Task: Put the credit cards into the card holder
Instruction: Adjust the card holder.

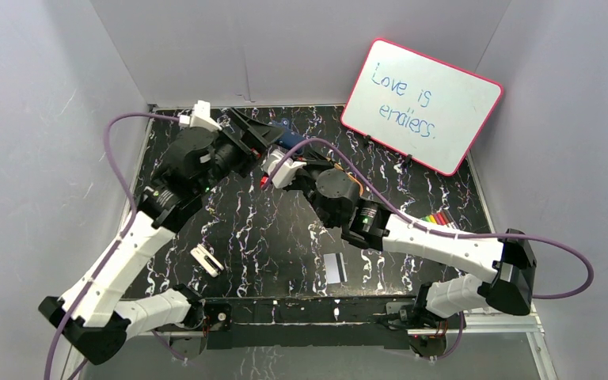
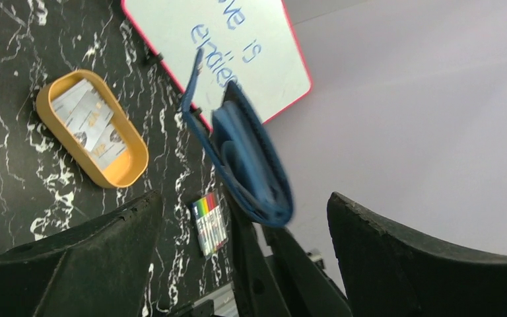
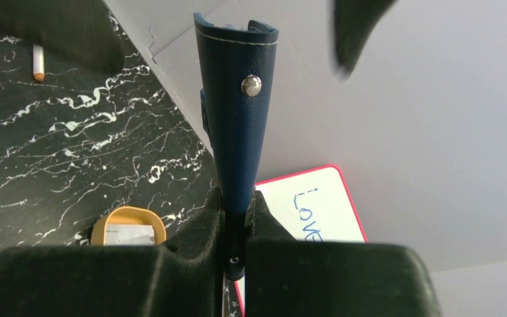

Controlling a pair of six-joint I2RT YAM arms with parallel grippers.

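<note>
Top: wallet (image 1: pixel 289 141) raised just left of whiteboard (image 1: pixel 422 105), striped card (image 1: pixel 333 267) on surface (image 1: pixel 269 229) well apart from whiteboard | Left wrist: left tool (image 2: pixel 244 201) released, straddling wallet, likely to spread it | Right wrist: right tool (image 3: pixel 236 212) clenched on wallet's lower edge, presenting it upright

The black, white-veined counter (image 1: pixel 285 237) carries a striped credit card (image 1: pixel 333 267) by its near edge, a pale object (image 1: pixel 206 260) toward the near left corner, marker pens (image 1: pixel 439 219) at the right edge, an oval orange tin (image 2: pixel 122 175), and a whiteboard (image 1: pixel 422 104) propped at the far right corner
</note>
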